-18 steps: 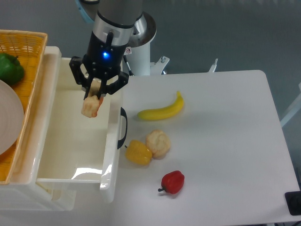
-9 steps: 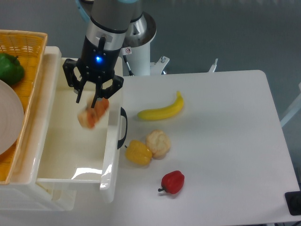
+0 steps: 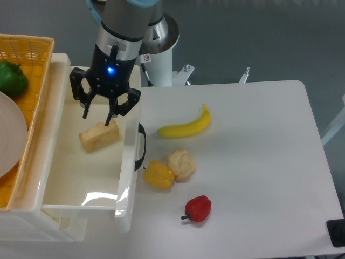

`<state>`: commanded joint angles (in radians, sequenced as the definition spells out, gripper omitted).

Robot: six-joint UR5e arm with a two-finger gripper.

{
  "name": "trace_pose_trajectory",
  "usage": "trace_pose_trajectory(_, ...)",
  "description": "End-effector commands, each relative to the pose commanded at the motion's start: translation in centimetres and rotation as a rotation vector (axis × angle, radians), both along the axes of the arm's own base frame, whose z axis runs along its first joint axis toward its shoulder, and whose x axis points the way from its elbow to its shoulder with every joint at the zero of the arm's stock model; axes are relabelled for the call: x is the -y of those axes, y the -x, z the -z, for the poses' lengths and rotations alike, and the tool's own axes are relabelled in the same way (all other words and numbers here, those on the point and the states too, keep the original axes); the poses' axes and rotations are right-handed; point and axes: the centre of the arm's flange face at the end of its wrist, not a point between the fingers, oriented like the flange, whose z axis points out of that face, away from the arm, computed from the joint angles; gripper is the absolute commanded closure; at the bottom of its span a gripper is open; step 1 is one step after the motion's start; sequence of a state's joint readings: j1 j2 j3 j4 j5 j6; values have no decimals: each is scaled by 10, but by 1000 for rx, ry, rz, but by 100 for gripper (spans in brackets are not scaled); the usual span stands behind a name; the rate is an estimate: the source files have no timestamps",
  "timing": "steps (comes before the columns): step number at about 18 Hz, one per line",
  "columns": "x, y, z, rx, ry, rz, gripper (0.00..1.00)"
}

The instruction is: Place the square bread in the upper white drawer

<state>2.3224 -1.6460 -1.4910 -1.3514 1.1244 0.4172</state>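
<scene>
Bread lies in the drawer.
We see our gripper [image 3: 98,117] spread wide, holding nothing, just above the square bread [image 3: 99,137] inside the upper white drawer [image 3: 127,178].

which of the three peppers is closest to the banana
The yellow pepper, beside the round bun; the red pepper lies lower, the green pepper in the basket.

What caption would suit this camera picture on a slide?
Open gripper above the square bread, which lies inside the upper white drawer.

Inside the upper white drawer [image 3: 127,178], the floor in front of the square bread [image 3: 99,137] is free; tall walls block entry from the sides.
</scene>
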Motion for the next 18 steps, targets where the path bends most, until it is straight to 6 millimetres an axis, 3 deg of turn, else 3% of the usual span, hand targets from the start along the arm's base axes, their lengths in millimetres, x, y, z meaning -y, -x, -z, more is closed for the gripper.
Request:
trace_pose_trajectory(1, 1, 2, 0, -8, 0, 8, 9)
trace_pose_trajectory(2, 2, 4, 0, -18, 0, 18, 0)
trace_pose_trajectory(12, 24, 38, -1, -169, 77, 24, 0)
trace_pose_trajectory(18, 51, 75, 5, -239, 107, 92, 0)
